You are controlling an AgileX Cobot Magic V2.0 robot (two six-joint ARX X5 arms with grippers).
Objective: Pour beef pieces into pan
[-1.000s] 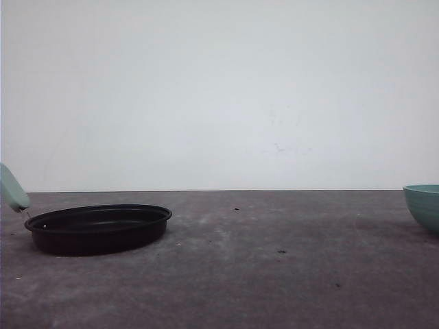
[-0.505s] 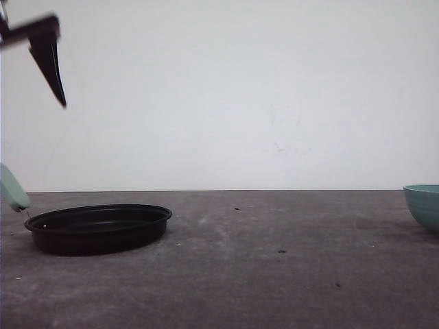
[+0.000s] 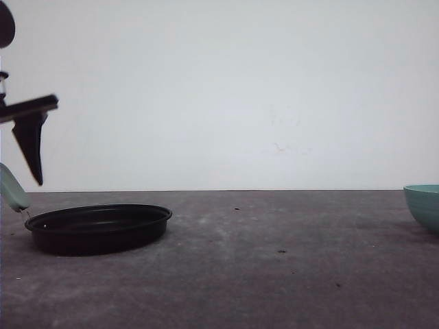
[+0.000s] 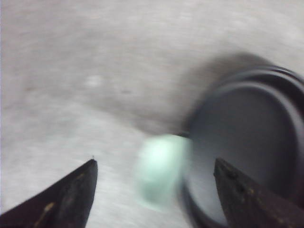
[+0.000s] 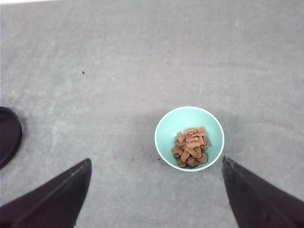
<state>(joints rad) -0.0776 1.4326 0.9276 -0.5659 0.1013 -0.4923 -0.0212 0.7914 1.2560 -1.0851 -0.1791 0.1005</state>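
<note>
The pan sits near the worktop's left edge, its handle pointing left. The beef is heaped in the bowl at the right edge. The left claw hangs wide above the handle; the right claw is wide too, above the bowl.

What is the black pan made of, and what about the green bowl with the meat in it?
The pan looks like thin dark metal or plastic with a dull matte finish and a rolled rim; which one is hard to tell. Its handle looks like smooth pale-green plastic. The bowl looks like smooth mint plastic or glazed ceramic, evenly coloured with a soft sheen.
</note>
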